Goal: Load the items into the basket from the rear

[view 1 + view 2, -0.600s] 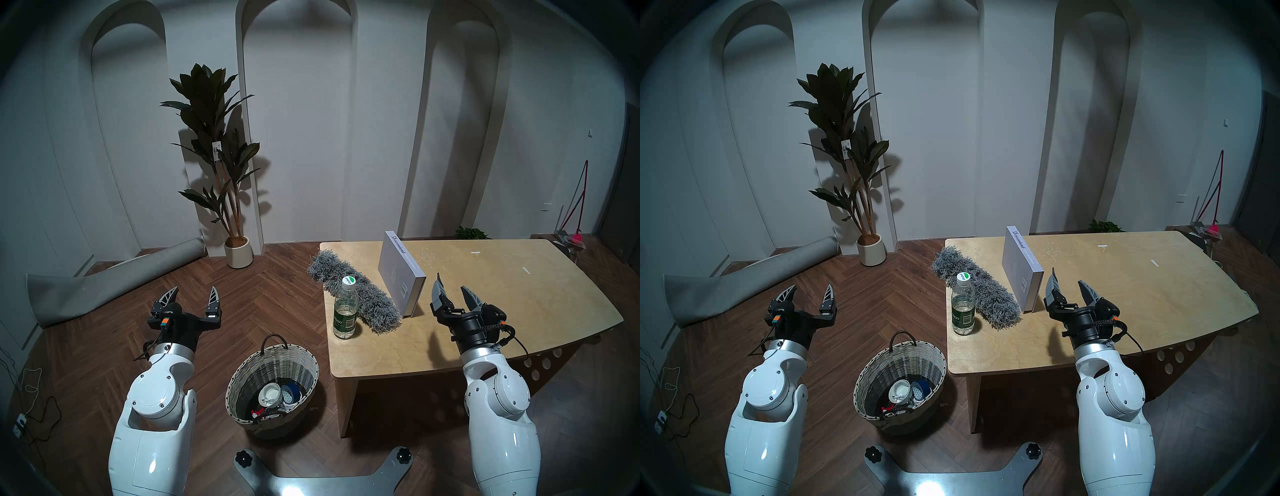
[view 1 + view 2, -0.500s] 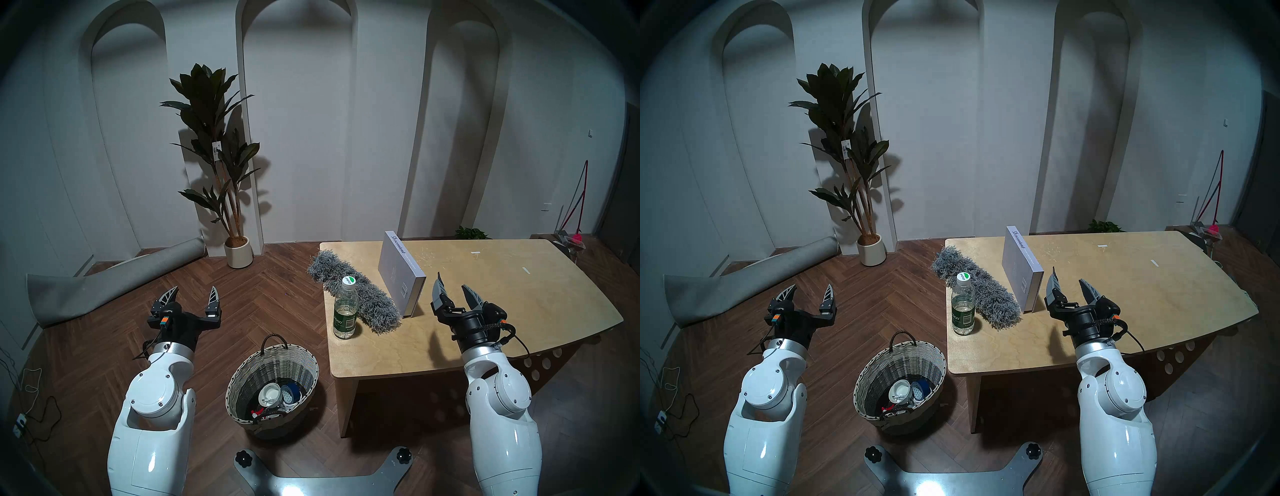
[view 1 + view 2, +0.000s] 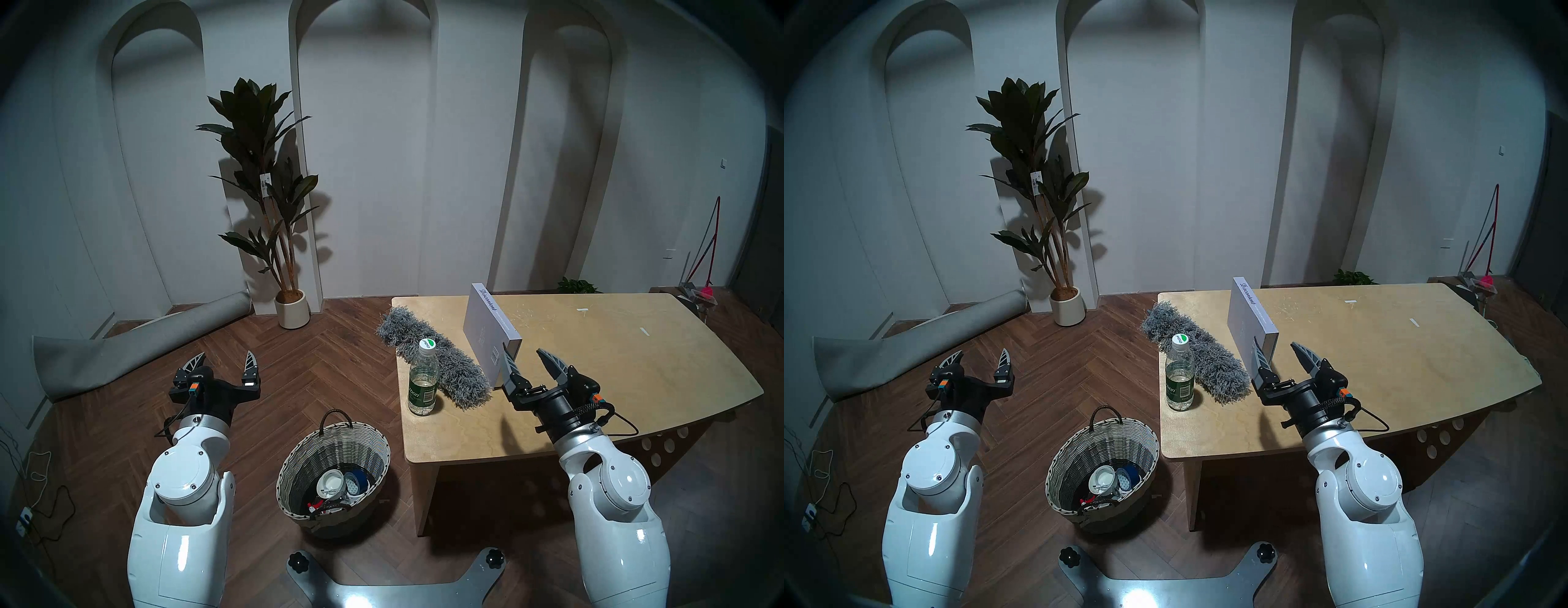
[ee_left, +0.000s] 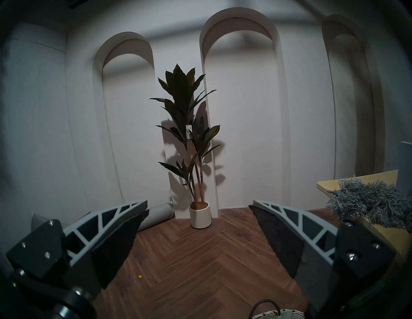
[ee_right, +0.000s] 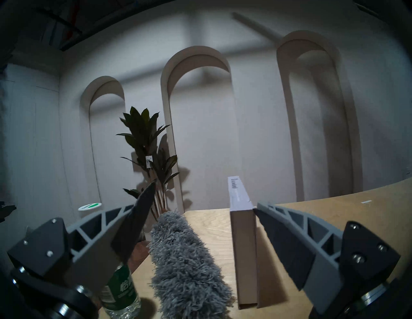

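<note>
So, going left to right with the wicker basket (image 3: 333, 467) as the anchor: the left gripper (image 3: 223, 364) hangs over bare floor up and left of the basket, jaws spread wide with nothing in them. The basket sits on the floor just left of the wooden table (image 3: 615, 382), with a few odds and ends already in the bottom. Right of and above it on the table, the green-label water bottle (image 3: 423, 378) stands upright, the shaggy grey duster head (image 3: 432, 363) lies just behind it, and the grey-lavender book (image 3: 488, 335) stands on edge beyond that. Furthest right of the basket, the right gripper (image 3: 530, 365) is fully open and empty, right by the book's near end.

My take: the book looks like the first pick. I'd straddle its top edge squarely, squeeze only once centred so it doesn't topple onto the duster, then lift clear.
</note>
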`<action>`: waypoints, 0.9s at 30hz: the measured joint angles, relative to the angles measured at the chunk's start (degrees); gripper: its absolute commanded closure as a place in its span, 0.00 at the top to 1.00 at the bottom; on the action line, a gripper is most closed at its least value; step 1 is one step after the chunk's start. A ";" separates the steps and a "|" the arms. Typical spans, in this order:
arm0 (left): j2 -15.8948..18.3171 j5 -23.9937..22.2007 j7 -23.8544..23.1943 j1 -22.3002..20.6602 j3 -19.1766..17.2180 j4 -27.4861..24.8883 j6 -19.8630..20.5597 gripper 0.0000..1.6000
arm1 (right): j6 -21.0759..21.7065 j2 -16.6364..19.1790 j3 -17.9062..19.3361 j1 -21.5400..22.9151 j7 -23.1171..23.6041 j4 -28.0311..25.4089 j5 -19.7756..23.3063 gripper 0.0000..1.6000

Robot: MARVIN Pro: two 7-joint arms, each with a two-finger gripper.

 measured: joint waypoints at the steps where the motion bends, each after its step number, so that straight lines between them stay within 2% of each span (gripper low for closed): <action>1: -0.02 -0.13 -0.08 0.18 -0.09 -0.12 0.02 1.00 | 0.36 0.12 0.15 -0.07 0.13 -0.06 0.15 1.00; 8: 1.35 -4.46 -5.71 2.22 0.12 -1.81 -0.59 1.00 | 4.02 0.74 2.76 1.26 -0.09 0.28 2.22 1.00; 15: 5.47 -9.52 -13.47 3.10 3.59 -2.62 -1.34 1.00 | 6.13 1.23 5.04 4.20 -1.79 1.53 3.81 1.00; 27: 13.14 -15.15 -25.82 -1.14 7.58 1.68 -1.48 1.00 | 7.79 2.33 7.97 8.13 -3.81 5.10 5.22 1.00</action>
